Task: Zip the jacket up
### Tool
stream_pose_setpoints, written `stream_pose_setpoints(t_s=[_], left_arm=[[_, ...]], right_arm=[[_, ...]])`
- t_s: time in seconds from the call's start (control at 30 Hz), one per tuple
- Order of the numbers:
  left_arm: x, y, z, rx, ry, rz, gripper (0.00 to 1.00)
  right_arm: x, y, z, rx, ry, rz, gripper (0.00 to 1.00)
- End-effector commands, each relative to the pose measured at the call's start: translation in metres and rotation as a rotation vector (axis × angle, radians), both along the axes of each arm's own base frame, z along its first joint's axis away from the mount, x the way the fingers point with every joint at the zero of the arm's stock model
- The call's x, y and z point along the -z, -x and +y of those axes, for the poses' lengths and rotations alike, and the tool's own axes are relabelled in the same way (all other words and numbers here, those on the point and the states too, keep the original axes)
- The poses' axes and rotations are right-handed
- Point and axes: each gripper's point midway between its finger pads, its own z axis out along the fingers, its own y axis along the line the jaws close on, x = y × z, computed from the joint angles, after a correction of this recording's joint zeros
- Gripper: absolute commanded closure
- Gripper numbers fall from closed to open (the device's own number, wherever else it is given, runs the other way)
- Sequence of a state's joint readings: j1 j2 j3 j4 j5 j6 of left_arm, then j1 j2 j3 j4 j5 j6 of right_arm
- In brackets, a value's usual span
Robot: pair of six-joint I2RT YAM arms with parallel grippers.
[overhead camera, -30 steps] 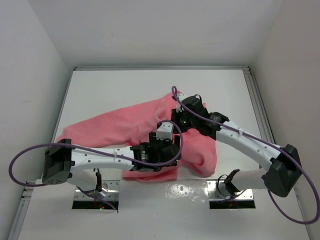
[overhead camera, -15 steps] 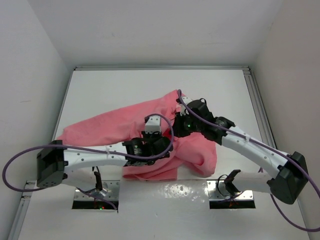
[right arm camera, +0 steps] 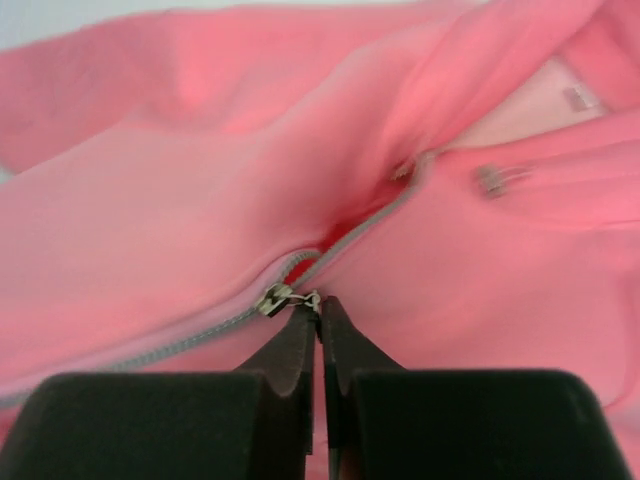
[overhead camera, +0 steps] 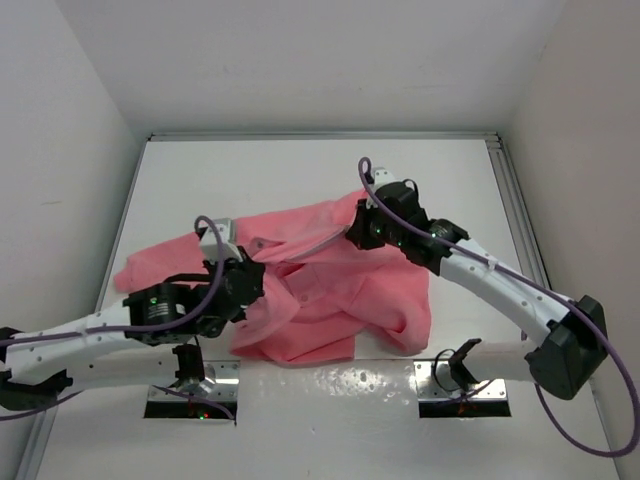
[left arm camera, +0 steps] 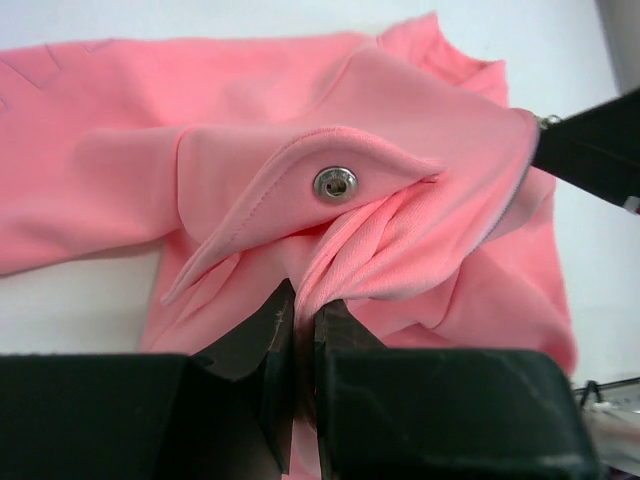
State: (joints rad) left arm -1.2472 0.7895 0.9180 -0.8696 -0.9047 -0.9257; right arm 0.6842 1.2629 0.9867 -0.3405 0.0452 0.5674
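Seeing left gripper (overhead camera: 245, 283) hauled from centre to lower left of top view, clamped on a fold of the salmon-pink fleece jacket (overhead camera: 340, 295) lying mid-frame; right gripper (right arm camera: 318, 303) nudged up-right, pinched shut at small metal zipper pull (right arm camera: 277, 298); reads as front tensioned, zip travel likely underway.

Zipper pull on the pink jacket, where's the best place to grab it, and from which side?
Pinch the thin metal tab jutting from the slider, from the side where the right gripper is shut on it. It sticks clear of the fleece, so a narrow pinch closes on it alone. The left gripper pinches a fold of the jacket, likely for tension.
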Motion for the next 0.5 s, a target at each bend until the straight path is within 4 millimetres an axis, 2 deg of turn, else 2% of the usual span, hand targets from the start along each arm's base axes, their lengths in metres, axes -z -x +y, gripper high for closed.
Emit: stream_pose_setpoints(t_s=[0.0, 0.07, 0.1, 0.17, 0.2, 0.23, 0.3, 0.37, 0.47], left_arm=[[-0.054, -0.004, 0.054, -0.122, 0.006, -0.11, 1.0], [-0.073, -0.003, 0.068, -0.142, 0.036, -0.143, 1.0], [-0.078, -0.003, 0.074, -0.152, 0.048, -0.155, 1.0], [-0.094, -0.002, 0.093, -0.199, 0.075, -0.194, 1.0], [-0.105, 0.0, 0.105, -0.223, 0.099, -0.215, 1.0], [-0.109, 0.0, 0.111, -0.234, 0.113, -0.226, 1.0], [-0.111, 0.002, 0.118, -0.243, 0.128, -0.235, 1.0], [-0.111, 0.004, 0.125, -0.254, 0.15, -0.241, 1.0], [-0.096, 0.007, 0.132, -0.27, 0.131, -0.213, 1.0]], right_arm=[[0.004, -0.056, -0.073, 0.287, 0.161, -0.057, 1.0], [0.004, -0.07, -0.091, 0.353, 0.19, -0.053, 1.0], [0.01, -0.08, -0.115, 0.44, 0.256, -0.057, 1.0], [0.016, -0.087, -0.14, 0.517, 0.323, -0.035, 1.0], [0.02, -0.096, -0.157, 0.579, 0.313, -0.006, 1.0], [0.024, -0.099, -0.166, 0.611, 0.304, 0.011, 1.0], [0.026, -0.107, -0.191, 0.714, 0.277, 0.028, 1.0], [0.026, -0.112, -0.204, 0.769, 0.26, 0.029, 1.0], [0.024, -0.119, -0.233, 0.879, 0.241, 0.031, 1.0]])
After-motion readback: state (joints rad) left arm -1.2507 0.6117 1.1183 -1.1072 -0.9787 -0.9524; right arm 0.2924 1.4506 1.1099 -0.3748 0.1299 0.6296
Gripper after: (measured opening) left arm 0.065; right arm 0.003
